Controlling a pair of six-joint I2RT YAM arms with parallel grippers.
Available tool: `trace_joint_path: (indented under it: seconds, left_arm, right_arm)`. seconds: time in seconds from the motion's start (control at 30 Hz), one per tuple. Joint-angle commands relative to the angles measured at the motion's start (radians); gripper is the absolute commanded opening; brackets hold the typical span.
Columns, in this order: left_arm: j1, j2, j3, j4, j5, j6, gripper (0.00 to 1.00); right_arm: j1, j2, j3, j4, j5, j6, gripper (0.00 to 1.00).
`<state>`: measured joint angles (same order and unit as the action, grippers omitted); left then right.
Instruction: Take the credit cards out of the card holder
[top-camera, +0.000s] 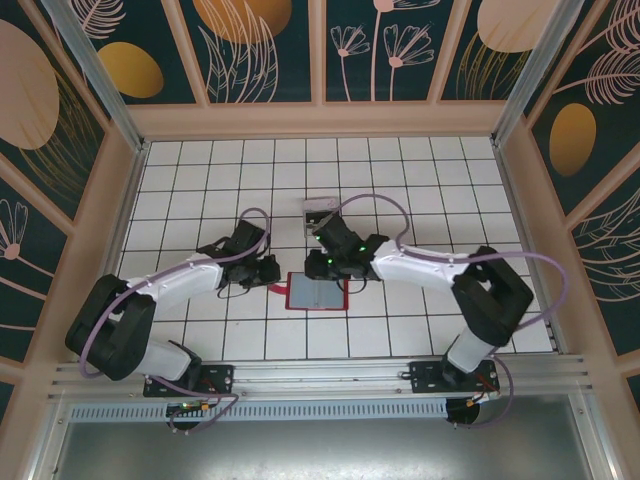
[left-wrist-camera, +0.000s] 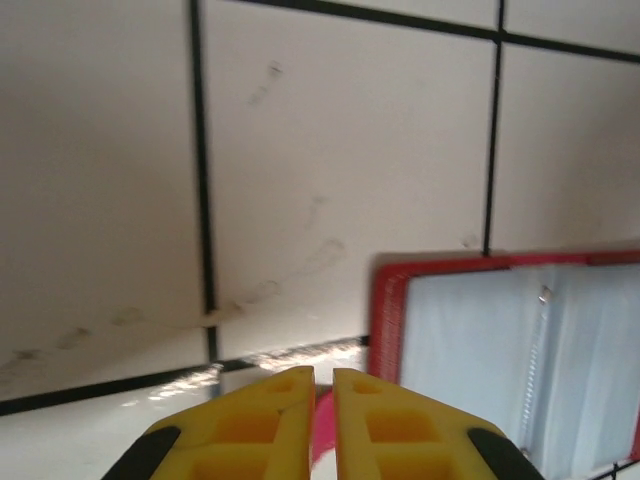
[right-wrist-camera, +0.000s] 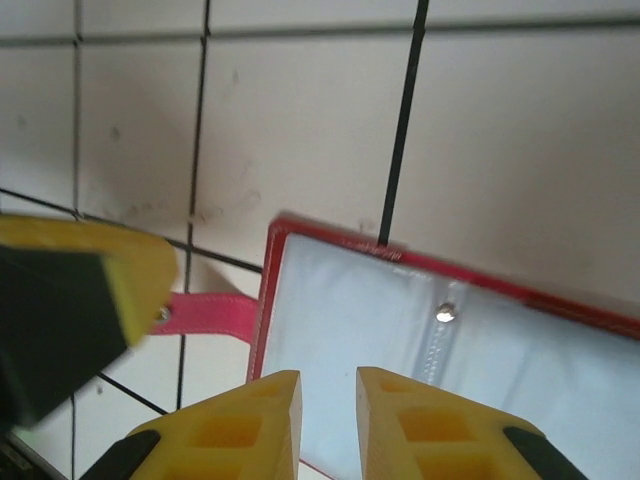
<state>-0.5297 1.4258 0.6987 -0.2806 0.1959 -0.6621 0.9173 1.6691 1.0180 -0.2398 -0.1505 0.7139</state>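
- Table (top-camera: 420, 170): white tiled top that carries everything. No card lies free on the tiles around the holder. I judge the opening done and the drawing-out of the cards still to do.
- Card holder (top-camera: 313, 293): red, lying flat and opened. It sits about midway between the table's left and right edges, nearer the near edge than the far one. Its long axis runs parallel to the near edge.
- Pockets (right-wrist-camera: 350, 310): pale grey, face up. I cannot tell the credit cards apart from them.
- Left gripper (left-wrist-camera: 322, 378): my fingers are just above the tab, not gripping it.
- Right gripper (right-wrist-camera: 328, 385): poised above the holder's tab end with a narrow gap between my fingers. They pinch nothing.
- Tab (right-wrist-camera: 210, 312): thin red strip that points toward the table's left edge.
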Motion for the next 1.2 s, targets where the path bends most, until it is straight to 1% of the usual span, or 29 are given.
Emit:
trace_joint_path:
  seconds: [0.0, 0.2, 0.33, 0.47, 0.77, 0.97, 1.1, 1.17]
  left_arm:
    - [0.038, -0.036, -0.009, -0.046, -0.012, 0.051, 0.15]
    - [0.066, -0.066, -0.034, -0.052, -0.024, 0.059, 0.15]
    - [0.068, -0.072, -0.047, -0.048, -0.021, 0.058, 0.15]
    - [0.067, -0.073, -0.050, -0.045, -0.015, 0.061, 0.15]
    - [0.067, -0.069, -0.047, -0.045, -0.014, 0.065, 0.15]
    - [0.067, -0.065, -0.031, -0.051, -0.025, 0.068, 0.15]
    - [0.067, -0.058, -0.019, -0.061, -0.070, 0.073, 0.17]
    - [0.067, -0.052, -0.004, -0.079, -0.136, 0.074, 0.22]
  right_arm:
    - [0.030, 0.080, 0.069, 0.029, -0.064, 0.029, 0.23]
    - [0.063, 0.190, 0.156, 0.013, -0.081, 0.024, 0.25]
    - [0.068, 0.235, 0.163, 0.005, -0.101, 0.028, 0.28]
    - [0.069, 0.271, 0.176, -0.064, -0.082, 0.030, 0.29]
    - [0.072, 0.239, 0.192, -0.244, 0.063, 0.027, 0.32]
    - [0.074, 0.212, 0.226, -0.256, 0.072, 0.011, 0.32]
    - [0.072, 0.150, 0.226, -0.218, 0.086, -0.001, 0.35]
    - [0.061, 0.119, 0.220, -0.220, 0.125, -0.014, 0.38]
